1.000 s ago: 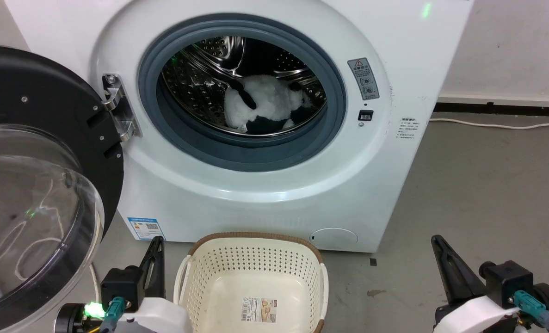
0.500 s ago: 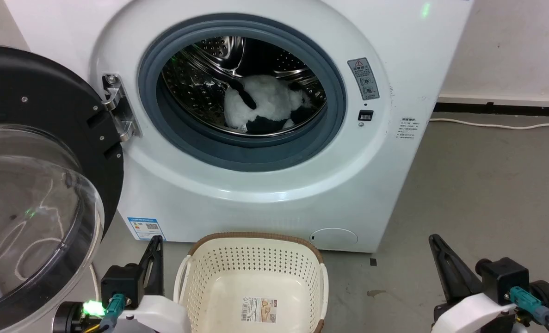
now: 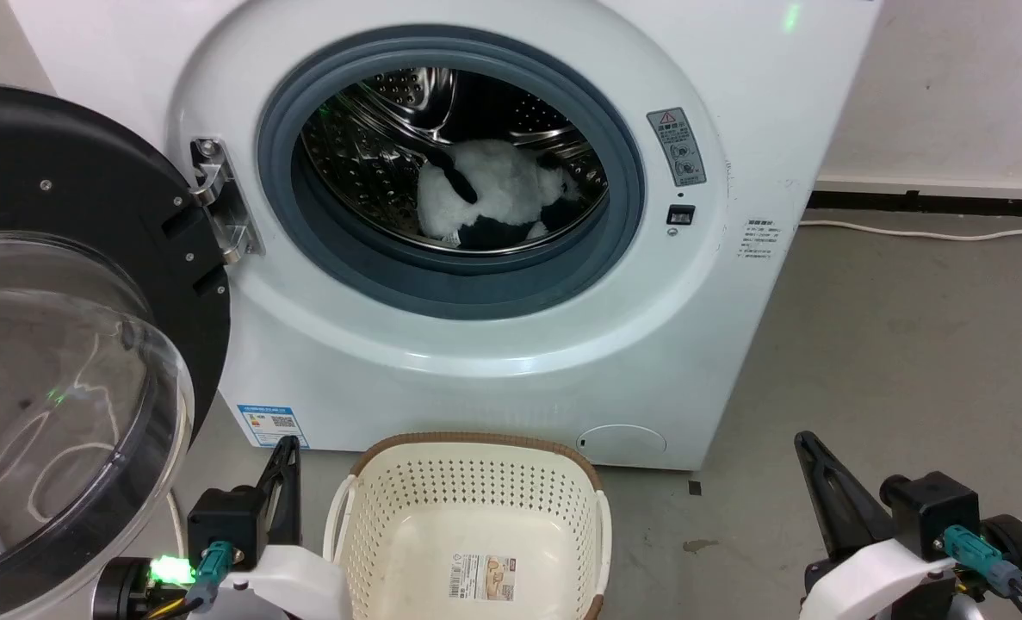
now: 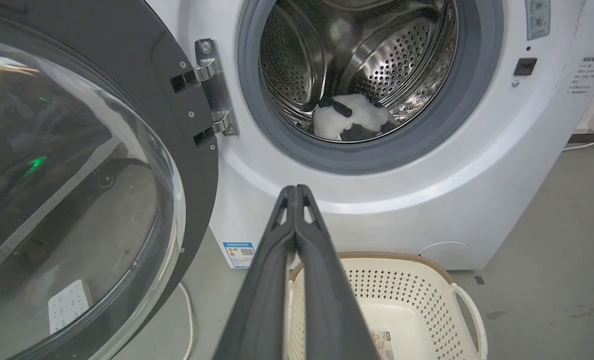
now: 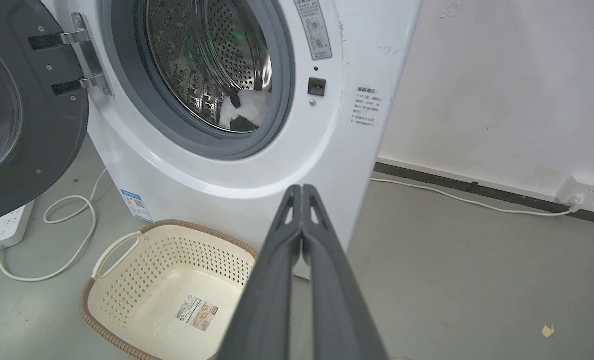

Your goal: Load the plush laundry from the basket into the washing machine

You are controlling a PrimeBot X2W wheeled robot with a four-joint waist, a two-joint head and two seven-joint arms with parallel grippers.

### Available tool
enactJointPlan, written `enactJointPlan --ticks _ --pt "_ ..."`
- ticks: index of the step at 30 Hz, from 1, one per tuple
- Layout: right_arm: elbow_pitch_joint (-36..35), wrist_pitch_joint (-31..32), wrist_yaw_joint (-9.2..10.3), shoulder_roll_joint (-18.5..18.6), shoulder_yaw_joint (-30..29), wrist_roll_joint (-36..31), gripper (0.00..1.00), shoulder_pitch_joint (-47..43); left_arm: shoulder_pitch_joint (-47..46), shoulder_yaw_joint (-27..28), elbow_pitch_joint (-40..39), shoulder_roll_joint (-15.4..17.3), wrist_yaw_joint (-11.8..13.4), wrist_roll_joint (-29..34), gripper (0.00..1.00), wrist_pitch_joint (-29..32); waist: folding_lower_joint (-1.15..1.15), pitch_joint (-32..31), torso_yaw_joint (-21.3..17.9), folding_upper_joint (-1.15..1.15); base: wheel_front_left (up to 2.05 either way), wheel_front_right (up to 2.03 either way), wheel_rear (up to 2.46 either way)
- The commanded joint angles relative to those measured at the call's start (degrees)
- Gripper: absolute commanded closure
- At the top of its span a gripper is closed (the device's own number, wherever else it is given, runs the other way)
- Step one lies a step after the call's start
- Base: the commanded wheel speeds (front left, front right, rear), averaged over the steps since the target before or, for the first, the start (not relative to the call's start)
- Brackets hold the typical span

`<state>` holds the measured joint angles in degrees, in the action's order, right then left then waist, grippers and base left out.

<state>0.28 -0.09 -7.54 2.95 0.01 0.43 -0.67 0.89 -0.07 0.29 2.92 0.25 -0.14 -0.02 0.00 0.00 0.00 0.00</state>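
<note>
Load judged complete. The plush laundry (image 3: 493, 194), fluffy white with black limbs, lies low in the drum (image 3: 364, 155) of the washing machine (image 3: 734, 284); the basket (image 3: 476, 441), near, holds only its label (image 3: 482, 575). Left gripper (image 4: 295, 189) and right gripper (image 5: 302, 188), fingers pressed together and empty, are best parked low, clear of the open door (image 3: 63, 172).

A warning triangle (image 3: 667, 117) tops the washing machine's (image 3: 511, 379) grey sticker (image 3: 678, 153); print illegible.

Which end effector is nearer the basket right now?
Left. The left end effector sits just beside the left rim of the basket; the right end effector stands well off to its right.
</note>
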Motion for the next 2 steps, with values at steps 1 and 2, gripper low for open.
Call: enactJointPlan --ticks 1,2 --pt "-0.3 0.1 0.05 -0.1 0.0 -0.4 1.0 0.7 -0.9 0.1 -0.3 0.0 -0.2 0.1 1.0 0.0 0.0 0.0 0.0 0.0 0.0 0.0 0.0" --pt "-0.3 0.1 0.05 -0.1 0.0 -0.4 1.0 0.7 -0.9 0.1 -0.3 0.0 -0.2 0.1 1.0 0.0 0.0 0.0 0.0 0.0 0.0 0.0 0.0"
